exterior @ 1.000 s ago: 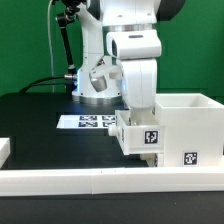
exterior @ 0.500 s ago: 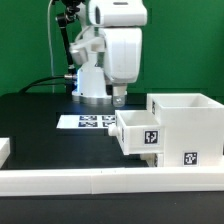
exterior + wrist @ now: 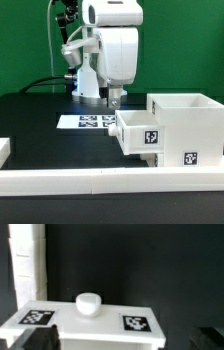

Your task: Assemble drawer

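The counter (image 3: 40, 112) is matte black, with a green wall (image 3: 25, 45) behind it and dark cables hanging near the arm's base. A long low white rail (image 3: 100, 180) runs along the front edge. The marker board (image 3: 85, 122) lies flat near the middle of the counter, just behind the drawer parts. The white box shell (image 3: 188, 125) stands at about 4 o'clock in the exterior view, and a knobbed tray (image 3: 138, 133) juts out from its side toward 9 o'clock, its tagged front facing the rail. The gripper (image 3: 115, 100) hangs above the tray's back edge, clear of it; its jaws are spread wide. In the wrist view the tray's knob (image 3: 88, 304) sits between two square tags, with black counter around it.
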Available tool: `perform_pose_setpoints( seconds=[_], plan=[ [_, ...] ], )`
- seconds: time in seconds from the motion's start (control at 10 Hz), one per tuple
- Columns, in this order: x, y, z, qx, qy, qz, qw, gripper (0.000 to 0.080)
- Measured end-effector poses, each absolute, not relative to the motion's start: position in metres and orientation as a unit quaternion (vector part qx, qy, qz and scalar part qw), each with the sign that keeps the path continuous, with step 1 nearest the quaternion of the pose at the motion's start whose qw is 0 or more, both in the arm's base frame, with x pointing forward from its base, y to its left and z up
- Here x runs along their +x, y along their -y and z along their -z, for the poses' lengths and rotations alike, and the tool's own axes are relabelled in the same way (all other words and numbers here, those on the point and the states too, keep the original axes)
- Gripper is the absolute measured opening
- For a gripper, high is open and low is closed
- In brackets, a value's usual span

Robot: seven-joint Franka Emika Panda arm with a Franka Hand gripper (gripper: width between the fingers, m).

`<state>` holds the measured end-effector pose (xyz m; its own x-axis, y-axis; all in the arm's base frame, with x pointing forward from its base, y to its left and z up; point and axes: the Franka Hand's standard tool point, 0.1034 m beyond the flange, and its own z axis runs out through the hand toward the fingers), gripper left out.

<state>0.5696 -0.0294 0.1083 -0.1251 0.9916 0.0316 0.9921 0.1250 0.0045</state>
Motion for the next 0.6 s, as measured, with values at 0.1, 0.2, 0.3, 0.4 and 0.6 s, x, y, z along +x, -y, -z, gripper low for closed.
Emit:
perform_pose_setpoints(
  seconds=[0.1,0.2,0.3,0.4,0.6],
  plan=[
    [0.574,0.034,-0.099,-0.661,0.749,0.026,0.03,0.0649],
    [0.584,0.039,-0.091,-0.667,0.742,0.038,0.052,0.0649],
    [0.594,0.042,-0.087,-0.667,0.741,0.044,0.057,0.0649],
    [0.595,0.046,-0.082,-0.66,0.745,0.057,0.079,0.0649],
    [0.596,0.044,-0.067,-0.667,0.735,0.068,0.101,0.0649]
  ],
)
